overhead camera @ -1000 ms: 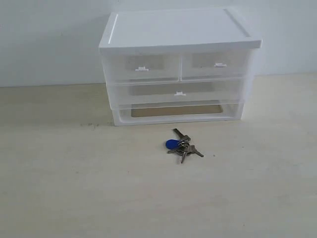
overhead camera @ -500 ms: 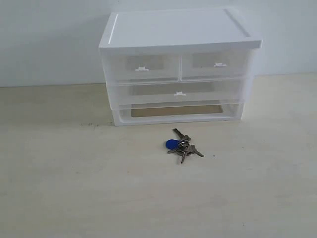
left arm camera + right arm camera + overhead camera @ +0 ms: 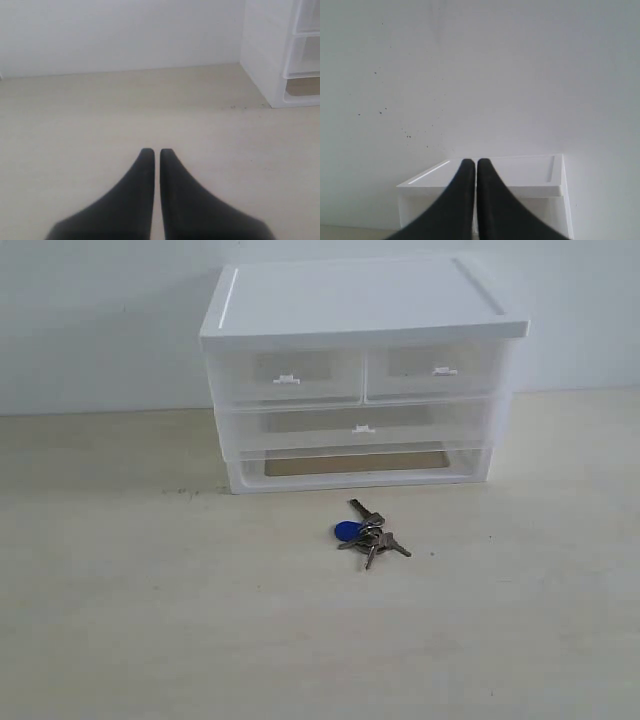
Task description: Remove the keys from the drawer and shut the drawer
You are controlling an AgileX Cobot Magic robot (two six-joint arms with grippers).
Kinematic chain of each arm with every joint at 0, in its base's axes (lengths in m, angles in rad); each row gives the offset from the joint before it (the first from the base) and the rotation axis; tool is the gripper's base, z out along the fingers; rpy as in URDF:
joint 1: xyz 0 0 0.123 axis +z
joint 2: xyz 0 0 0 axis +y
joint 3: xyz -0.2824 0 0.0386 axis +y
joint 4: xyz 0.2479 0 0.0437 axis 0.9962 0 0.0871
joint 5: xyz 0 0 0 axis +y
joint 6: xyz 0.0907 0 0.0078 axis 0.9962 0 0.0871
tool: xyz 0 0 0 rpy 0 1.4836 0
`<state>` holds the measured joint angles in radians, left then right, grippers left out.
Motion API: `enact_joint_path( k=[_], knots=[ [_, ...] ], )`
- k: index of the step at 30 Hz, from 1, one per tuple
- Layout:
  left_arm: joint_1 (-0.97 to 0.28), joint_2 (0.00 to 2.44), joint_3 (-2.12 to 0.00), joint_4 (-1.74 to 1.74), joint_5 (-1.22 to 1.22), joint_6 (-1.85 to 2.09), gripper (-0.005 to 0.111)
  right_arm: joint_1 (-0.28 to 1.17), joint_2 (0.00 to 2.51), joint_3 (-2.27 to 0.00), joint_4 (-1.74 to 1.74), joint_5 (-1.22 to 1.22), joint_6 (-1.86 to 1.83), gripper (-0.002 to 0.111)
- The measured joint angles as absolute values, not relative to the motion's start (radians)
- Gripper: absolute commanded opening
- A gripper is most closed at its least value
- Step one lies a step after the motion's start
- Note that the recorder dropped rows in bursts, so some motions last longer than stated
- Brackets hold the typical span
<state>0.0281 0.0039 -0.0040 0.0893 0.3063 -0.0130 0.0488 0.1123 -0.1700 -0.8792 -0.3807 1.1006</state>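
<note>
The keys (image 3: 367, 533), silver with a round blue tag, lie on the tabletop just in front of the white drawer unit (image 3: 360, 300). The wide translucent drawer (image 3: 360, 428) with its small white tab sits flush in the unit, below two half-width drawers. Neither arm shows in the exterior view. My left gripper (image 3: 157, 151) hangs shut and empty over bare table, the unit's side (image 3: 260, 55) off to one edge of its view. My right gripper (image 3: 472, 161) is shut and empty, with the unit's top (image 3: 520, 175) behind its fingers.
An open slot at the bottom of the unit (image 3: 355, 462) shows a brown base. A white wall (image 3: 100, 310) stands right behind the unit. Pale tabletop (image 3: 150, 620) spreads to the left, right and front of the keys.
</note>
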Motion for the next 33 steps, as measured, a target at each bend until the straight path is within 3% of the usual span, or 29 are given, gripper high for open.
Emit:
enact_joint_path(
  k=[33],
  knots=[
    [0.028, 0.004, -0.004, 0.089, 0.306, 0.000, 0.004, 0.049, 0.112, -0.170, -0.877, -0.381, 1.101, 0.000]
  ],
)
